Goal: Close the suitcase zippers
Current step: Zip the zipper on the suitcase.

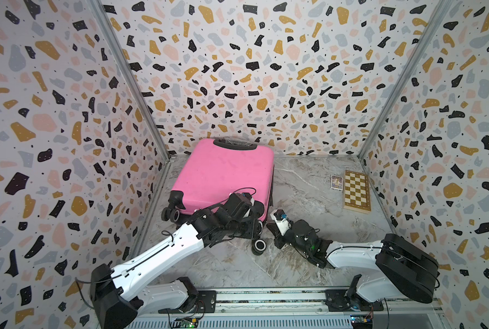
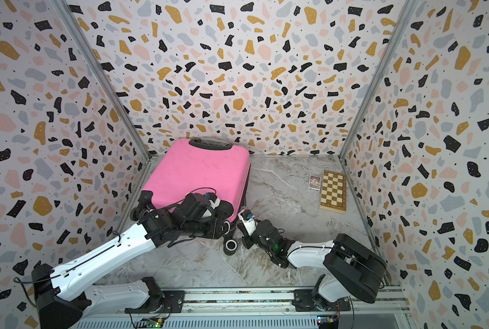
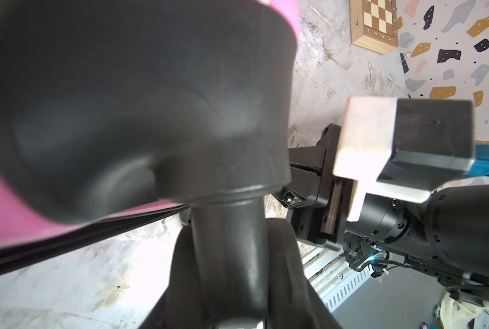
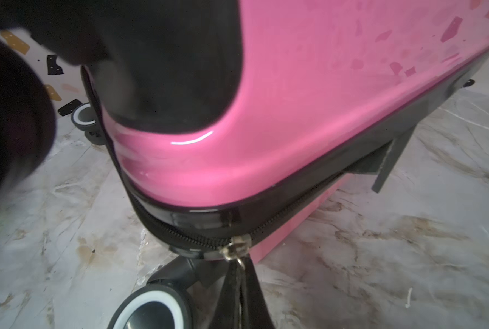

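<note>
**Top views:** suitcase [image 1: 220, 171] lay flat on the marble worktop [image 1: 309, 205], in the back-left corner of the cell. Handle faced the rear wall, wheels faced the arms. Same in both top views.
- Left arm reached across the near edge of the case. Left end effector [image 1: 256, 212] sat at the near right wheel corner. Its jaws were hidden under the wrist, so wide or narrow: couldn't tell.
- Right end effector [image 1: 268, 225] was low at that same corner, just beside the shell.
- One caster wheel [image 1: 259, 245] stuck out over the worktop between the two arms.
- Chessboard box [image 1: 356, 191] and a small card box [image 1: 336, 182] lay side by side near the right wall, well apart from the case.

**Left wrist:** a blurred black wheel housing [image 3: 123, 99] filled most of the frame. Pink shell and the zipper band [image 3: 95, 236] ran behind it. The left fingers showed at the bottom of the frame, one on each side of the housing's stem, gripping it. The right arm's wrist camera [image 3: 408, 142] was close by.

**Right wrist:** right end effector [image 4: 240, 273] was pinched fully together on the zipper pull [image 4: 236, 247], fingers [image 4: 229, 296] meeting right under the metallic slider.
- Slider sat at the rounded wheel corner.
- Teeth were meshed on the corner side of the slider.
- Past it, along the long side, the seam gaped, with a dark lining flap [image 4: 391, 162] poking out between the shells.
</note>
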`<state>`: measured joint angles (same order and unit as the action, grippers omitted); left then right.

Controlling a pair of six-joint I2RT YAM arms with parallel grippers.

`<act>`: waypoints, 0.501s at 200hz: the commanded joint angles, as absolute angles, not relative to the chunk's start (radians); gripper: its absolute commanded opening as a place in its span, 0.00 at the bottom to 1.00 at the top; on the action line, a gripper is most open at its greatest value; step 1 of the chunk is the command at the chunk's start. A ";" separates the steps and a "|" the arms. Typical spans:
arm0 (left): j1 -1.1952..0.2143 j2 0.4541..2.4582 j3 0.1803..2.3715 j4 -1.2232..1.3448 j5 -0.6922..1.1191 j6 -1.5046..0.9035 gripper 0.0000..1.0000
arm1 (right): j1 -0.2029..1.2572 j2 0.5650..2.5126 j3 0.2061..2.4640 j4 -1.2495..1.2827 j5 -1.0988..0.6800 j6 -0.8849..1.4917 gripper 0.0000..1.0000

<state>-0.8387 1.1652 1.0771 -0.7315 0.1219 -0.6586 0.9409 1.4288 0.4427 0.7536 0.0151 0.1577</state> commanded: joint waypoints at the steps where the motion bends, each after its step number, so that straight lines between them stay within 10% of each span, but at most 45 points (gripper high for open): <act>1: -0.854 1.155 1.124 -0.581 0.176 -0.623 0.13 | 0.937 1.393 0.437 0.742 -0.080 0.113 0.00; 100: -0.854 1.286 1.111 -0.252 0.134 -0.645 0.00 | 0.985 1.364 0.390 0.876 -0.303 0.272 0.00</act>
<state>-0.8528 1.2510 1.0771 -0.6437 0.1223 -0.6857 0.9466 1.4082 0.4194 0.7673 -0.1242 0.1955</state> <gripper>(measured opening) 0.471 0.061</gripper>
